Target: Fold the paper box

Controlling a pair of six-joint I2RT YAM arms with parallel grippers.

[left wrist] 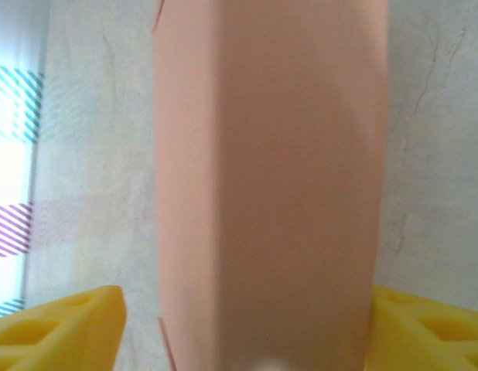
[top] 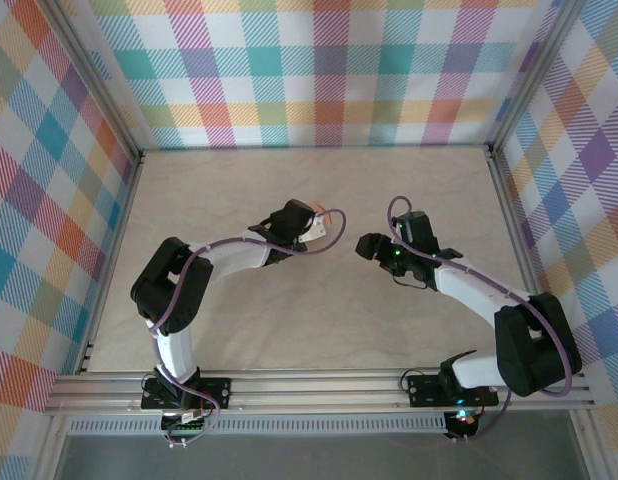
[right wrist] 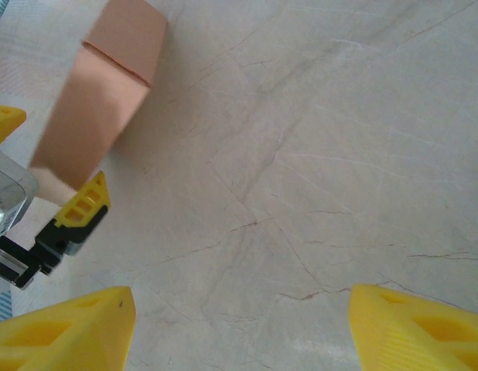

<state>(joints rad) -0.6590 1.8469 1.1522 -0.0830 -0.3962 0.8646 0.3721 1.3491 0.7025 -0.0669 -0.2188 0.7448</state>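
Observation:
The paper box point(left wrist: 270, 178) is a salmon-orange folded card box that stands lengthwise between the fingers of my left gripper point(left wrist: 247, 313). Its jaws are open: the left yellow finger point(left wrist: 76, 325) stands clear of the card, and the right finger point(left wrist: 425, 328) lies along the box's edge. From above, the box point(top: 320, 230) pokes out of the left gripper point(top: 311, 226) near the table's middle. The right wrist view shows the box point(right wrist: 107, 100) at upper left, between the left gripper's fingers point(right wrist: 84, 202). My right gripper point(right wrist: 239, 317) is open over bare table, apart from the box.
The pale marbled table point(top: 309, 320) is walled by checked panels point(top: 319, 70) at the back and both sides. An aluminium rail point(top: 319, 385) runs along the near edge by the arm bases. The two grippers face each other a short way apart.

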